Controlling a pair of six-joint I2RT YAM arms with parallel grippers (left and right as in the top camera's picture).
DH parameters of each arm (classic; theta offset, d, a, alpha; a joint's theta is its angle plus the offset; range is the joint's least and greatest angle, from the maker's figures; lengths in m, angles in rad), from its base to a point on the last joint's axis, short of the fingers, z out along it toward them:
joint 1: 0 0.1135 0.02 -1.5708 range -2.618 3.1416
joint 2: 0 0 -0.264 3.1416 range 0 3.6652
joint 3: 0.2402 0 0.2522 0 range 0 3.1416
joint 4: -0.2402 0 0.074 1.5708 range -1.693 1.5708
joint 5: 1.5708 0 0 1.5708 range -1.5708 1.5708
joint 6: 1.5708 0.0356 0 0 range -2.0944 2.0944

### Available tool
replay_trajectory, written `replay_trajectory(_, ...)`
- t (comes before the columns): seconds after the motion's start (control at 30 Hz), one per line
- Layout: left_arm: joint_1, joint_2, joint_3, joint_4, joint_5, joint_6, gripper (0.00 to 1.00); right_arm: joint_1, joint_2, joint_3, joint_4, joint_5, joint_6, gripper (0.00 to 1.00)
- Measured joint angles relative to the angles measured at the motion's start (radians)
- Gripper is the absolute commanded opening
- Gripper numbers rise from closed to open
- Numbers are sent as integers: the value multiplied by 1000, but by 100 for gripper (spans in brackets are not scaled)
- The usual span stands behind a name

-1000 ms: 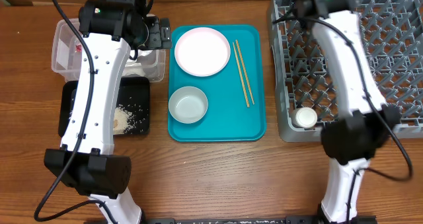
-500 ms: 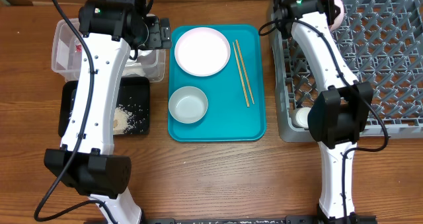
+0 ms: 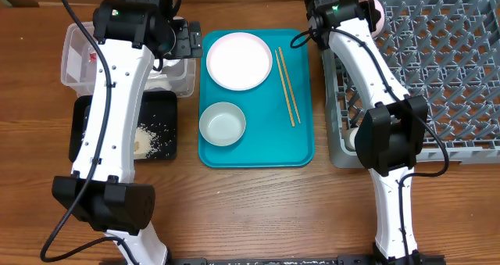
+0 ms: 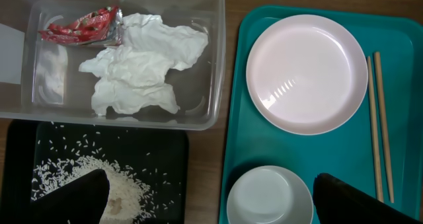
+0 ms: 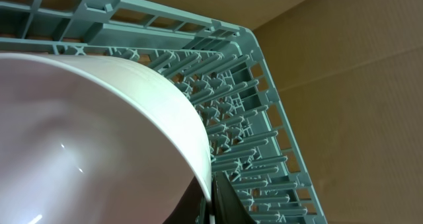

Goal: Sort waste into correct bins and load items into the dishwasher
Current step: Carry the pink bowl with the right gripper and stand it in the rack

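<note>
- Overhead: the right gripper [image 3: 358, 7] is clamped on the held bowl [image 3: 376, 13], high at the far left corner of the rack [image 3: 453, 69]. The bowl looks to sit over the rack's edge. Let go here and it could tip off the wall onto the surface [image 3: 258, 210] rather than between the pegs.
- Also overhead: the cup [image 3: 357, 137] sits in the rack, well back towards the right arm's base. A sweep of the arm across the rack could knock it.
- The teal tray [image 3: 258, 152] lies to the gripper's left, carrying the plate [image 3: 239, 60], the small bowl [image 3: 223, 124] and the chopsticks [image 3: 287, 85]. A low swing out that way risks scattering the chopsticks.
- Left wrist: the left gripper [image 4: 211, 184] is spread wide and holds nothing. It hangs above the tub [image 4: 218, 65], the black tray [image 4: 26, 145] and the teal tray's corner. The napkins [image 4: 142, 62] and the wrapper [image 4: 82, 22] lie in the tub, and rice [image 4: 79, 178] is loose on the black tray below it. A careless drop could catch the tub's rim or push rice off the black tray.
- Right wrist: the bowl fills the view, pinched only at its rim beside the finger, with rack pegs beyond. The other finger is hidden behind the rim. A rim grip this thin could let the smooth bowl swivel or slip, and a tilted bowl may jam across the pegs.
</note>
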Motion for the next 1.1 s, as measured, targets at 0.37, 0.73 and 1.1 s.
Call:
replay_trajectory(0.37,0,0,0,0,0,0,100,-7,0,0,31,23,-2,4)
replay_trajectory(0.73,0,0,0,0,0,0,100,-29,1,0,38,22,-3,4)
replay_trajectory(1.1,0,0,0,0,0,0,100,-16,35,0,35,14,-1,4)
